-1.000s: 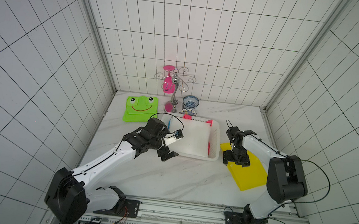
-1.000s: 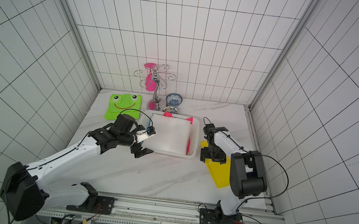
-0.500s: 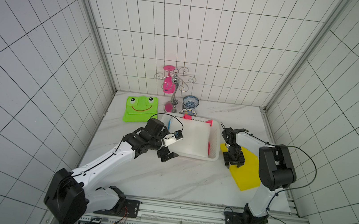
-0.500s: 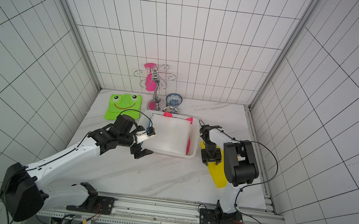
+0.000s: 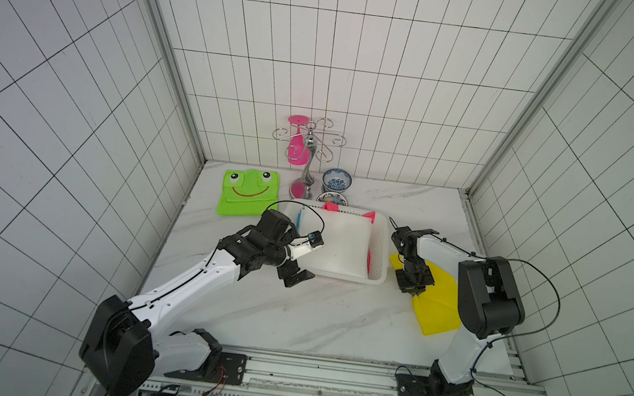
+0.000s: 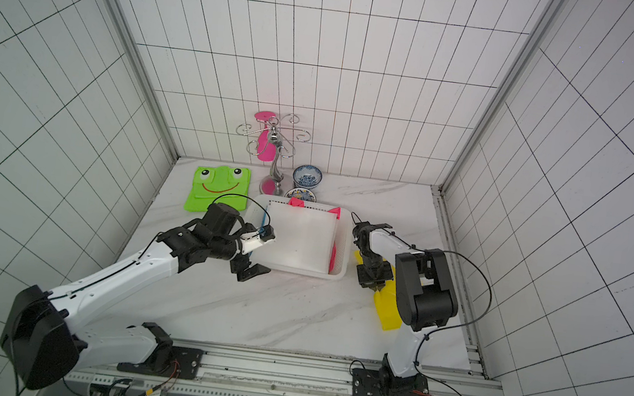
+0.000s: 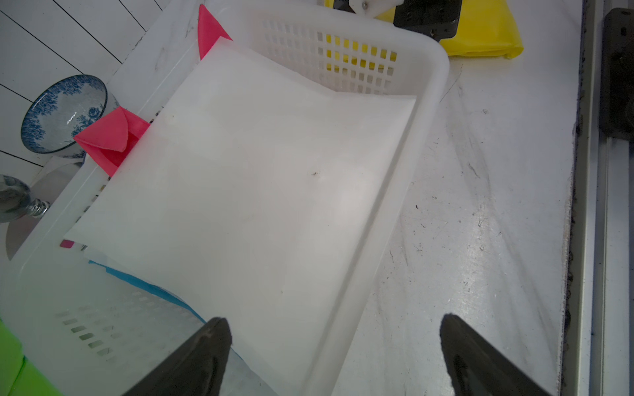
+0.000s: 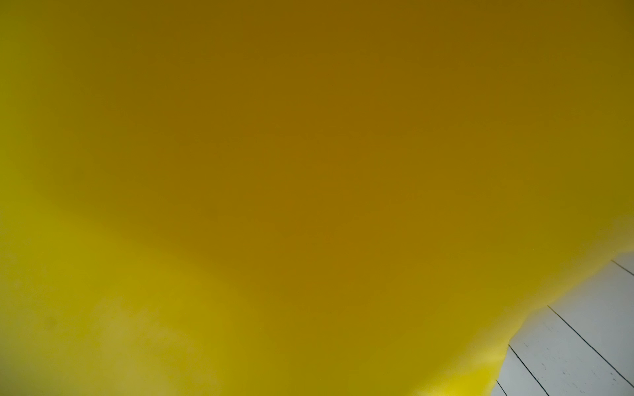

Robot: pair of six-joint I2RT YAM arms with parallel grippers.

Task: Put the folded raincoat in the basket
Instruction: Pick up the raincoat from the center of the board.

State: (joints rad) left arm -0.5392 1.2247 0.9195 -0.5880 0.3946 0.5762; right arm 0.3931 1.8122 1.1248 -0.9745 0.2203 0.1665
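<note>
Yellow, thin and glossy, the folded raincoat (image 5: 437, 306) lay flat on the marble table (image 5: 313, 318), just beside the right wall of the basket (image 5: 342, 277) and outside it. The right gripper (image 5: 413, 288) stood over the raincoat's edge nearest the basket, jaws together, apparently pinching the fabric; its wrist view showed little but yellow at close range. The left gripper (image 5: 297, 278) hovered at the basket's near left corner, fingers wide apart and empty. The material was judged light, limp and slippery: a pinch on one layer would let the folds sag open, so a hold across all layers at a folded edge seemed safer. A white folded sheet (image 5: 336, 242) occupied the basket.
</note>
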